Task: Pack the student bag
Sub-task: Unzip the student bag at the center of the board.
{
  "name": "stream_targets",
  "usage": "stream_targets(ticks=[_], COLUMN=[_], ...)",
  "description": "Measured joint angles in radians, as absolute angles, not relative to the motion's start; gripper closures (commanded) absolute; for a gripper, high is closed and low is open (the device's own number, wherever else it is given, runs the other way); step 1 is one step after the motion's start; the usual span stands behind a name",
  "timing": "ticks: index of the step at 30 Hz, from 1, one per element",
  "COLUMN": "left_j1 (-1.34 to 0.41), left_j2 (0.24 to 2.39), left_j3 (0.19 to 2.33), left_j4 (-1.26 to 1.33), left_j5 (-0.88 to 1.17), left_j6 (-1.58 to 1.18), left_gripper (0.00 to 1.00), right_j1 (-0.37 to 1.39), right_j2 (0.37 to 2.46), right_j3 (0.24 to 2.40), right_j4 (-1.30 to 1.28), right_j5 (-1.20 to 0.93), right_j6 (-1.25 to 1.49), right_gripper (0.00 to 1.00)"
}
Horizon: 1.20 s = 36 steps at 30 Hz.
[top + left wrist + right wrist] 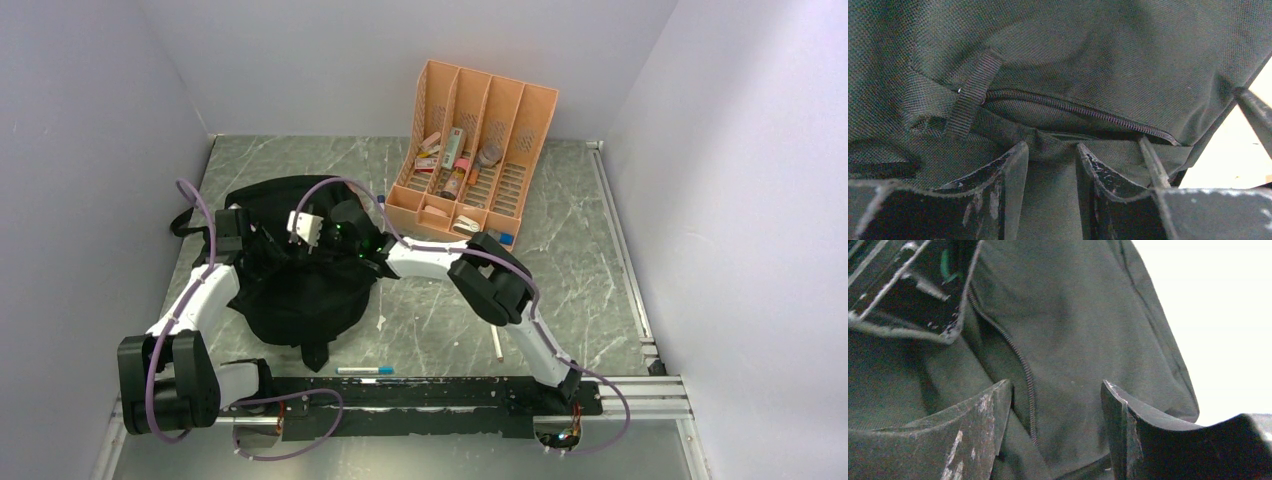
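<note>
Fabric fills both wrist views, because both arms reach down onto the student bag (300, 300), which lies slumped on the left-centre of the marbled worktop (590, 270), near the arm bases. The left gripper (1050, 150) has its jaws partly closed on a bunched fold of the bag's black cloth just below a zipper (1073, 110). The fold wrinkles up between the tips, so this reads as a pinch meant to lift the lip of the opening and hold it taut. A webbing loop (970, 95) sits at the zipper's left end.

The right gripper (1056, 383) hangs close over the cloth with its jaws wide apart and nothing clamped between them. Zipper teeth run down between them, which suggests it is lining up on the opening, either to find the slider or to spread the mouth. No slider shows in any view.

The things to pack look to be elsewhere. Small items stand in the orange desk organizer (480, 110) at the back, and a blue-and-white pen (365, 370) lies on the worktop just in front of the bag. Packing itself seems not yet begun.
</note>
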<state>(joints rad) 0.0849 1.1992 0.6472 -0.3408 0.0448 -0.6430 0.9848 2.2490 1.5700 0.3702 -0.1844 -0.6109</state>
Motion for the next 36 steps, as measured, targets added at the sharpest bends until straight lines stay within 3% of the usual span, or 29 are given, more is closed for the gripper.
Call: stream_targets(ticks=[6,13,24,28,33,36], left_j1=[0.085,0.085,0.085,0.085,0.085,0.085], left_j2=[1.199,1.201,1.201,1.201,1.196,1.187], left_j3=[0.647,0.647,0.647,0.648,0.660,0.682], left_j4=[-0.341,-0.341,-0.342,-0.342,-0.355,-0.373], left_j5=[0.045,0.045,0.046,0.048,0.052,0.052], left_j6=[-0.643,-0.643,-0.643,-0.643,-0.643,-0.643], left_gripper=[0.55,0.55,0.55,0.55,0.54,0.59], right_j1=[0.996,1.006,1.022,1.022,1.012,0.997], right_j2=[2.281,2.301,2.289,2.264,2.239,2.239], right_j3=[1.610,1.620,1.610,1.610,1.622,1.640], right_j4=[0.423,0.467,0.491,0.480,0.464,0.448], right_j5=[-0.056,0.014,0.030,0.017,-0.016,-0.040], right_j6=[-0.611,-0.579,-0.511,-0.446,-0.322,-0.257], right_gripper=[0.36,0.66,0.94,1.00,1.00,1.00])
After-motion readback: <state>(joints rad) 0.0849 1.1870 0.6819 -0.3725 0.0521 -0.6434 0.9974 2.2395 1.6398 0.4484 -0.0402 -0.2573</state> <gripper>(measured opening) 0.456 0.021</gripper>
